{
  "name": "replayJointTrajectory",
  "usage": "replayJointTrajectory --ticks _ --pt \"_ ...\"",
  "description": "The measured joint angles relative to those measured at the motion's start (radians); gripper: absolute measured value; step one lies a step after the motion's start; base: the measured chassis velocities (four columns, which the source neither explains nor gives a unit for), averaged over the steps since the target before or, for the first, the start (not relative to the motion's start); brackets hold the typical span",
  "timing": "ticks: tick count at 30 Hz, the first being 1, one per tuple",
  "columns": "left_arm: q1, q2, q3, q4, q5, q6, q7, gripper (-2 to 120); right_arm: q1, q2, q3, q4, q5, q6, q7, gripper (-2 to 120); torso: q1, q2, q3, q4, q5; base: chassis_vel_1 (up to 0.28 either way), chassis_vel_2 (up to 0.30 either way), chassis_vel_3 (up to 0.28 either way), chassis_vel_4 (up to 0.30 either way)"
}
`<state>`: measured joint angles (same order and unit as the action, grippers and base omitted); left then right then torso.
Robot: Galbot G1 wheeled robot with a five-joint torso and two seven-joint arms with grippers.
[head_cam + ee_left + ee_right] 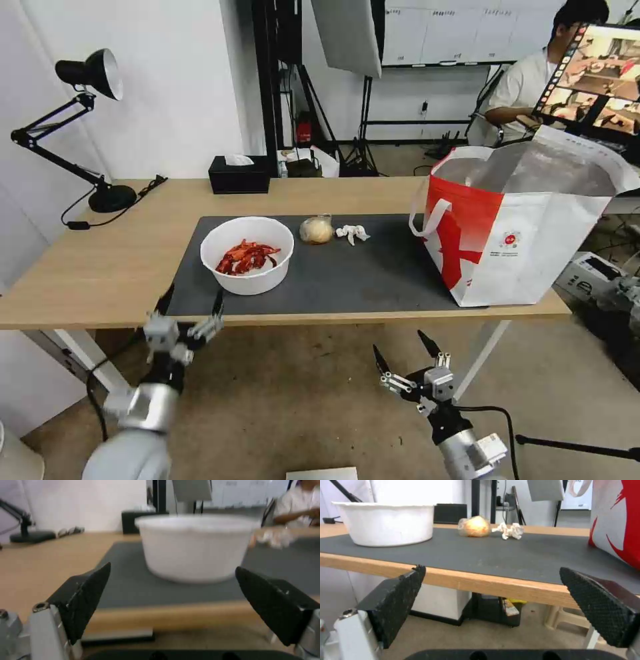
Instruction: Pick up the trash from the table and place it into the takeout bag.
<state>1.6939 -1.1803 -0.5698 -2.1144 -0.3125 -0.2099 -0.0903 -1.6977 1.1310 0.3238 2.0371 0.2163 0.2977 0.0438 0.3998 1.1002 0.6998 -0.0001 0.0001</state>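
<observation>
Reaching in for the first pick, both grippers empty at the worktop's near edge.

The left gripper (190,308), jaws spread wide, hangs at the worktop (100,267) edge, just short of the white bowl of red scraps (247,255) on the dark grey mat (353,273); the right gripper (402,347), also wide open, sits lower, below the edge. Judging by this, the bowl comes first: the left arm must advance and straddle its rim. Beyond lie the small clear bag with a beige lump (316,230) and the crumpled tissue (352,233), apart. The takeout bag (527,227) stands open at the right end.
</observation>
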Motion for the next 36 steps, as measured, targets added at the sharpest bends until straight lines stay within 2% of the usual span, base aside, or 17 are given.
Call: replayJointTrajectory --ticks 2,7,26,36 --pt "0.096 -0.05 -0.02 0.02 0.049 0.003 0.034 100 0.004 0.007 -0.008 -0.001 -0.005 0.001 0.005 100 0.0 0.0 0.0 0.0002 0.0002 0.0 0.0 0.0 0.0" --pt "0.103 -0.072 -0.011 0.045 0.067 -0.012 0.05 100 0.002 0.013 -0.014 -0.001 -0.021 0.001 0.006 100 0.0 0.0 0.0 0.0 0.0 0.0 0.0 0.0 0.0" --pt "0.076 -0.087 0.016 0.043 0.08 -0.014 0.052 100 0.008 0.012 -0.017 -0.004 -0.021 0.003 0.006 100 0.0 0.0 0.0 0.0001 0.0 0.0 0.0 0.0 0.0" --pt "0.066 -0.072 0.024 0.048 0.087 -0.016 0.051 100 0.007 0.012 -0.018 -0.006 -0.021 0.0 0.005 100 0.0 0.0 0.0 0.0 -0.0001 0.0 0.0 0.0 0.0"
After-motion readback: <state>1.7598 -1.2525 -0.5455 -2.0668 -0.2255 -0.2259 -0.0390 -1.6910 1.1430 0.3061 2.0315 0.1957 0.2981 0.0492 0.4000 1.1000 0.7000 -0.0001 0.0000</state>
